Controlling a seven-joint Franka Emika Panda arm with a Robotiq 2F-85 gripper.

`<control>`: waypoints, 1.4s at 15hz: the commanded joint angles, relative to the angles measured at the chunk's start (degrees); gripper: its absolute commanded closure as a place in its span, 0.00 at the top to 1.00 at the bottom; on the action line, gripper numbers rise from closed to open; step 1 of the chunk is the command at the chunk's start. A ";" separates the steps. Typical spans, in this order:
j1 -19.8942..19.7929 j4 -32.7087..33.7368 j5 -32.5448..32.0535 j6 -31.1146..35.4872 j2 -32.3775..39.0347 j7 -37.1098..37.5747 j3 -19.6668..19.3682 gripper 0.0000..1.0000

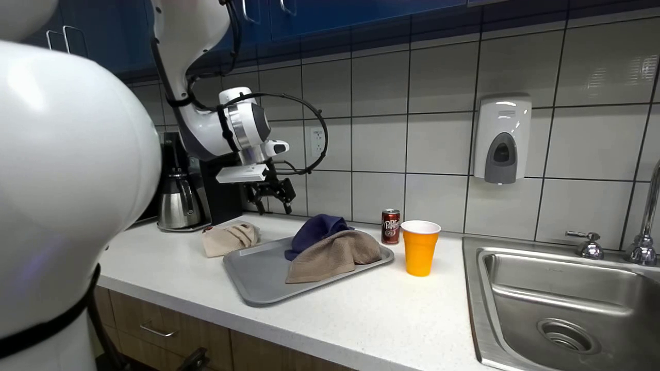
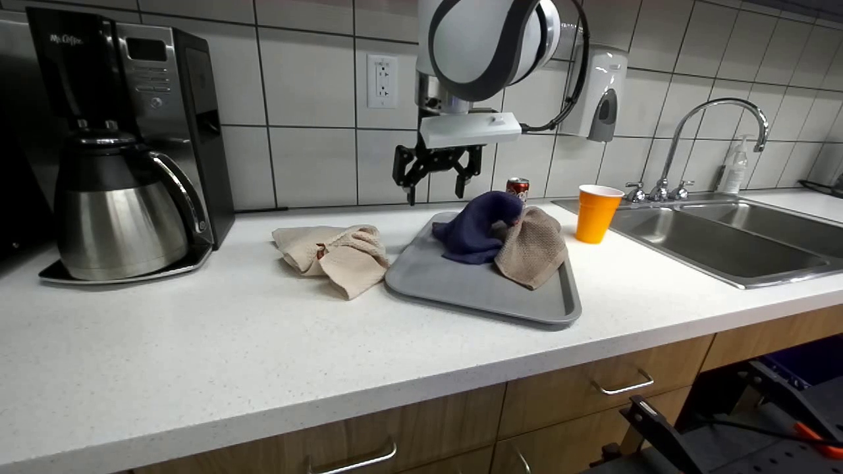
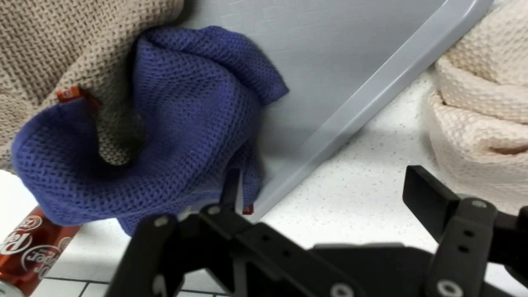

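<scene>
A white speckled desk (image 2: pixel 230 342) spreads around the gray tray (image 2: pixel 454 283); set into it, right of the tray in both exterior views, is a stainless steel sink (image 1: pixel 480 299). Left of the tray stands a Mr. Coffee coffee maker (image 2: pixel 158 79), its steel carafe (image 2: pixel 125 224) in place. The tray lies flat, bearing a rumpled brown towel (image 1: pixel 335 255) and, bunched against it toward the tray's back edge, a navy towel (image 2: pixel 471 237). A beige towel (image 2: pixel 336 253) lies folded over on the desk, just left of the tray. A wall-mounted soap dispenser (image 1: pixel 501 139) sits higher than the tray, to its right. The claw (image 2: pixel 435 195), spread wide and holding nothing, hangs about above the tray's left edge, near the navy towel. An orange plastic cup (image 1: pixel 420 252) stands upright right of the tray, and a Dr Pepper can (image 1: pixel 390 226) stands behind the tray.
</scene>
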 commanded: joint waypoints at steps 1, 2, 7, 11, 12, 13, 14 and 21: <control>-3.69 -0.49 3.95 -0.29 -0.85 -8.99 4.74 1.00; -4.71 -0.47 6.05 -0.48 -0.89 -12.52 6.17 1.00; -8.37 0.91 12.86 -1.14 0.28 -26.49 10.71 1.00; -12.28 2.84 17.54 -2.58 2.09 -40.88 14.45 1.00; -13.14 3.42 18.08 -2.88 2.64 -43.95 15.09 1.00; -13.87 4.06 18.35 -3.16 3.28 -46.57 15.57 1.00; -14.40 5.02 18.27 -3.67 4.01 -48.76 15.85 1.00; -16.52 10.11 17.24 -5.74 8.49 -59.03 17.51 1.00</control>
